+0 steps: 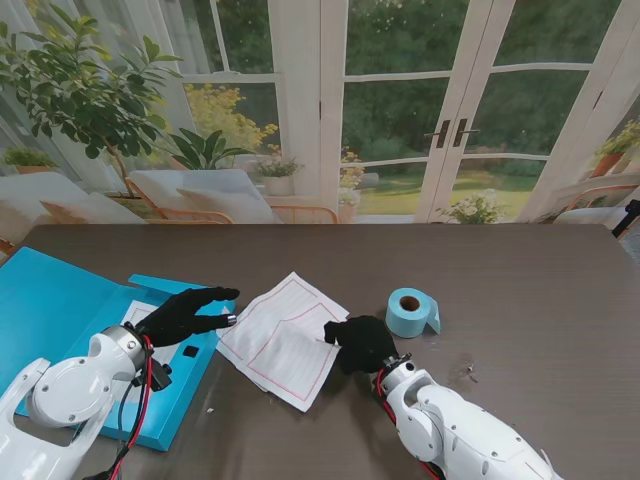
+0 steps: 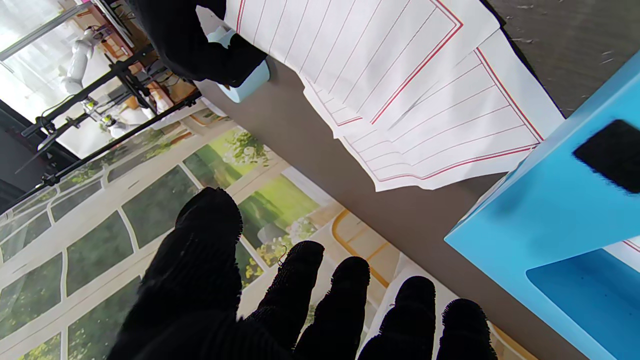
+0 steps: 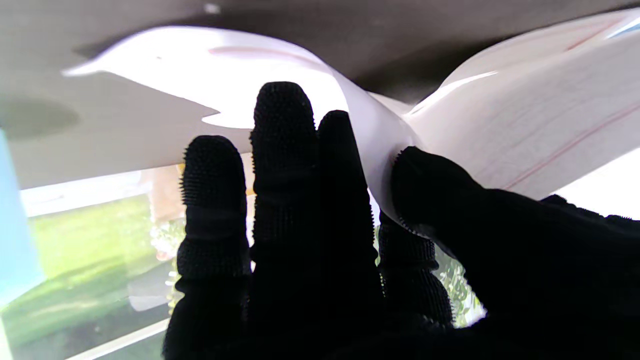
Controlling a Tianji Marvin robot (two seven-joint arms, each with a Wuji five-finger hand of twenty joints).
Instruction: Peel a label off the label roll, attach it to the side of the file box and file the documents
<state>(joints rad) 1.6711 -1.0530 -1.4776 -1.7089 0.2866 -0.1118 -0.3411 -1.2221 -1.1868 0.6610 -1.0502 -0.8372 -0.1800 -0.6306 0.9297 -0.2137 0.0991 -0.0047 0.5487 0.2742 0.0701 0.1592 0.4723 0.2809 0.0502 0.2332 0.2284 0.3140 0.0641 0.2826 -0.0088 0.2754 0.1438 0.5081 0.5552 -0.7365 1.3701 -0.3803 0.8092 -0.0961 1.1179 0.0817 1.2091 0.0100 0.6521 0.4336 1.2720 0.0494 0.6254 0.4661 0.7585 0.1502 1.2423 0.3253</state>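
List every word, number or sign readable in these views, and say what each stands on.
None can be read.
White red-ruled paper sheets: only blank lines and red borders.
Light blue label roll: no print visible.
Blue file box: a white label, too small to read.

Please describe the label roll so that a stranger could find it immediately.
On the dark brown wooden table, look right of the white red-lined paper sheets. The pale blue label roll stands there alone, the only round thing, with a brown cardboard core.

One file box (image 1: 60, 310), one label roll (image 1: 410, 312) — two robot hands; sheets uncountable.
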